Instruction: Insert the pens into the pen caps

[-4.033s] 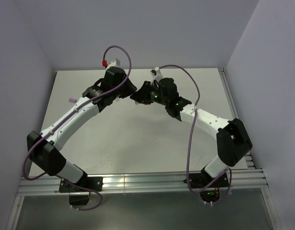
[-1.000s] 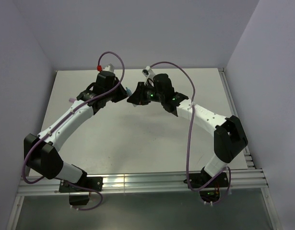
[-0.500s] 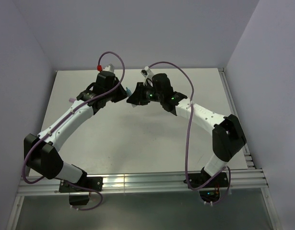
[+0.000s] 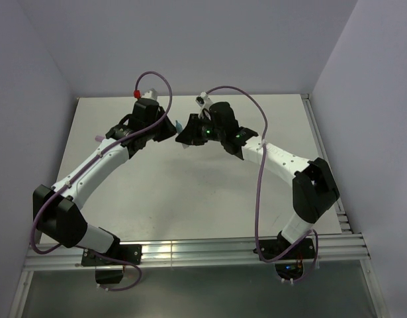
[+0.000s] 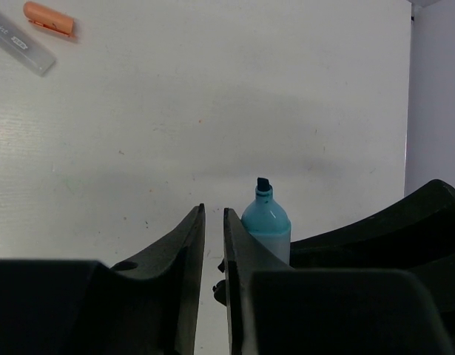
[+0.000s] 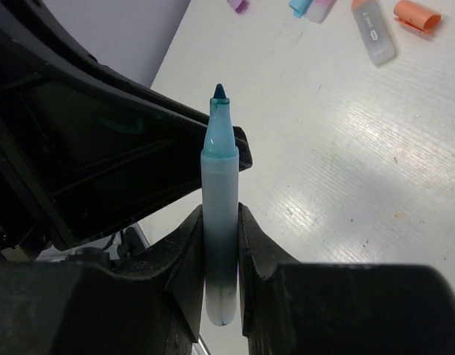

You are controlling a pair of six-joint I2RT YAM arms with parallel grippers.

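Observation:
In the right wrist view my right gripper [image 6: 221,211] is shut on the light blue pen [image 6: 220,170], which points tip up toward the left gripper's dark body. The left wrist view shows my left gripper [image 5: 214,211] with its jaws a narrow slit apart and nothing between them. That same blue pen [image 5: 265,218] stands just outside its right finger [image 5: 245,251]. From above, the two grippers meet at the table's far middle, with the pen [image 4: 179,124] between them. On the table lie a blue cap [image 6: 297,7], a pink pen [image 6: 321,7], a pink cap [image 6: 237,4], a clear pen [image 6: 375,33] and an orange cap [image 6: 417,15].
The orange cap [image 5: 49,18] and the clear pen [image 5: 16,46] lie at the far left of the left wrist view. A small pink piece [image 4: 97,138] shows beside the left arm. Grey walls close the table [image 4: 190,199] at back and sides; a rail runs along the near edge.
Since four seconds ago both grippers have moved only slightly left. Over the last second the arms hardly move, and the blue pen tip now shows between them.

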